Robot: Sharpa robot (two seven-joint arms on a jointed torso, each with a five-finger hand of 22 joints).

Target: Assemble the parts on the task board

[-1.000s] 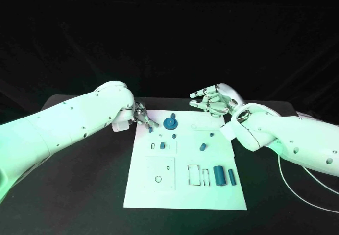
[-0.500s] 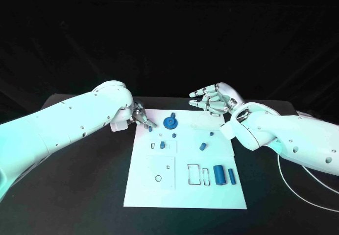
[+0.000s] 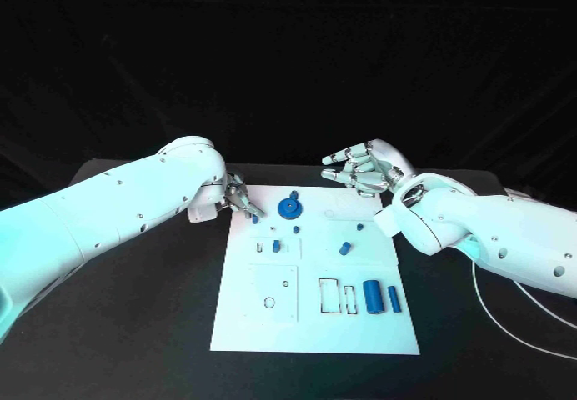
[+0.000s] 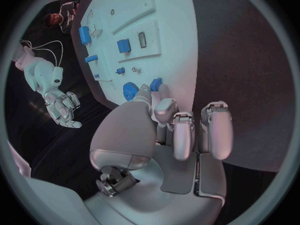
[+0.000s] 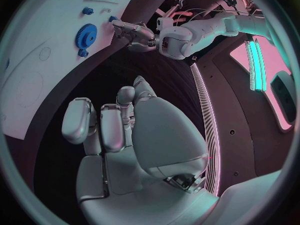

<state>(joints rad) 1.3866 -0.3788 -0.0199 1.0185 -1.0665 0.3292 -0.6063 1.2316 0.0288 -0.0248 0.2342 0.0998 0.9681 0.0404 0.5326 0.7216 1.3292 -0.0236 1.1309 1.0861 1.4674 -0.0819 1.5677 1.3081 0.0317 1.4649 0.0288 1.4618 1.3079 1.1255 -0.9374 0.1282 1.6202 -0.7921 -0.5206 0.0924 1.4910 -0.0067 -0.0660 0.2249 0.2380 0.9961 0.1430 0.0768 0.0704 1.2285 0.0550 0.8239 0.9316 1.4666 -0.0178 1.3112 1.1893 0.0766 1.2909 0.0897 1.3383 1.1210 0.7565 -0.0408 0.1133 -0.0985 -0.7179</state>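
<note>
Blue on white throughout: looking down at the task board (image 3: 315, 333) lying flat on the black table (image 3: 144, 358), between the two arms. Reaching in with the left hand (image 3: 241, 200) at the board's far left corner, setting curled fingertips (image 4: 164, 106) against a small blue part (image 4: 156, 84) just beside the blue gear (image 3: 290, 208); not managing to tell whether pinching that part or merely touching it. Hovering with the right hand (image 3: 361, 171) over the board's far right edge, curling its fingers inward around nothing.

Judging the assembly as barely under way: seeing the gear sitting at the far end of the board, and one short blue piece (image 3: 277, 247) standing beside a small, empty outlined recess on the left. Finding the rest apparently loose: a short slanted piece (image 3: 346, 247) lying mid-board on bare plate, and two long blue pieces (image 3: 373, 295) lying side by side near the right edge, just beside narrow outlined slots standing vacant. Also noting a large square plate on the near left, its two round holes waiting unfilled. Expecting most of the seating work to be lying ahead, probably starting with the small part at the left fingertips.
</note>
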